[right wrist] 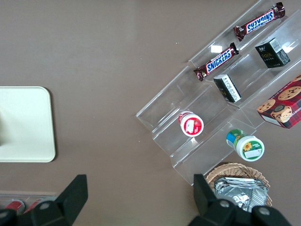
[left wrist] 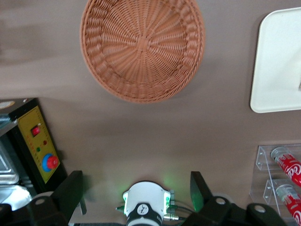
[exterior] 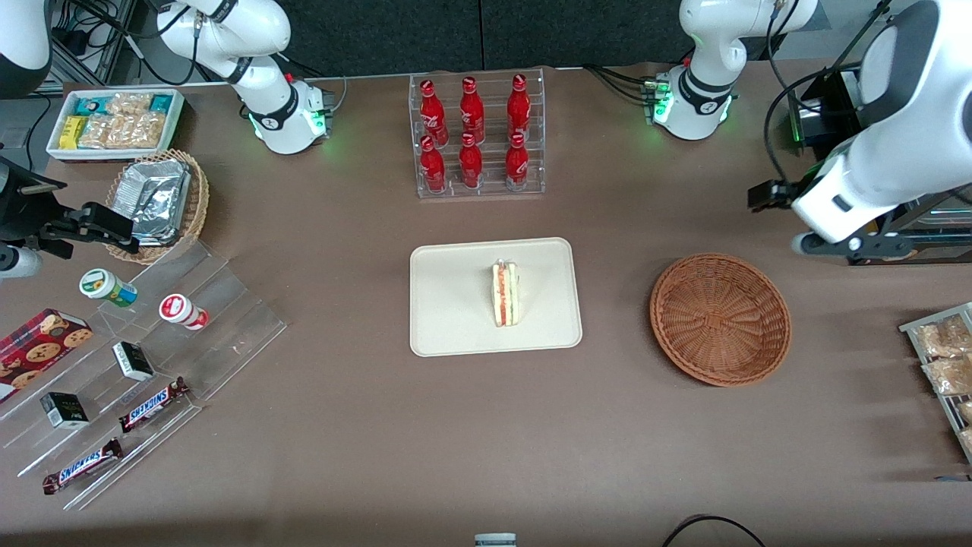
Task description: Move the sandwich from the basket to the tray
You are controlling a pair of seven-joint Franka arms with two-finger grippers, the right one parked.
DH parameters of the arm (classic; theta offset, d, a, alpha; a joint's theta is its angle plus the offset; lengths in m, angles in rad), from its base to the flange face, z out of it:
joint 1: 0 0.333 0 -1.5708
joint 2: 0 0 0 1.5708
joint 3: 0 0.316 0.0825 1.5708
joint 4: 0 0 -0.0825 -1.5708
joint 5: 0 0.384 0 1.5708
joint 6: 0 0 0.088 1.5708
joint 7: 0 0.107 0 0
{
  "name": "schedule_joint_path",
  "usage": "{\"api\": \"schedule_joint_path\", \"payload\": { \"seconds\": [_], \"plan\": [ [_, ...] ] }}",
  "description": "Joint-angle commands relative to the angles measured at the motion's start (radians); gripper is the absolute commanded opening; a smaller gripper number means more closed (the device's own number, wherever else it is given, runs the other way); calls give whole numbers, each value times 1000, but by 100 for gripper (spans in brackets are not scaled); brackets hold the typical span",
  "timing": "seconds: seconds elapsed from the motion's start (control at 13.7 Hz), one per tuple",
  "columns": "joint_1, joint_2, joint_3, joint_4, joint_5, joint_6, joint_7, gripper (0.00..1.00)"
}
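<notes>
Gripper: the gripper (left wrist: 136, 195) hangs high above bare brown table, fingers (left wrist: 70, 190) spread wide with nothing between them.
Basket: the basket (exterior: 720, 319) is a round, shallow bowl of reddish-brown woven wicker with a spiral-woven floor; it holds nothing and sits below the gripper, slightly nearer the front camera.
Tray: the tray (exterior: 456, 304) is a flat cream-white rectangle with rounded corners and a low rim, well apart from the gripper, toward the table's middle.
Sandwich: the sandwich (exterior: 506, 294) is a pale bread wedge with red-orange and green layers, standing on the tray.
Rack: a clear plastic rack (exterior: 480, 135) holds six red bottles (exterior: 471, 114).
</notes>
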State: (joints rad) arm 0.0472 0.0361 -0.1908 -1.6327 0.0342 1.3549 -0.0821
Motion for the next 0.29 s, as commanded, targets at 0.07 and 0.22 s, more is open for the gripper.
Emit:
{"api": "schedule_joint_path", "payload": {
  "seconds": [0.07, 0.22],
  "plan": [
    [65, -53, -27, -16, -5, -65, 99, 100],
    [80, -51, -27, -12, -7, -68, 107, 100]
  ]
}}
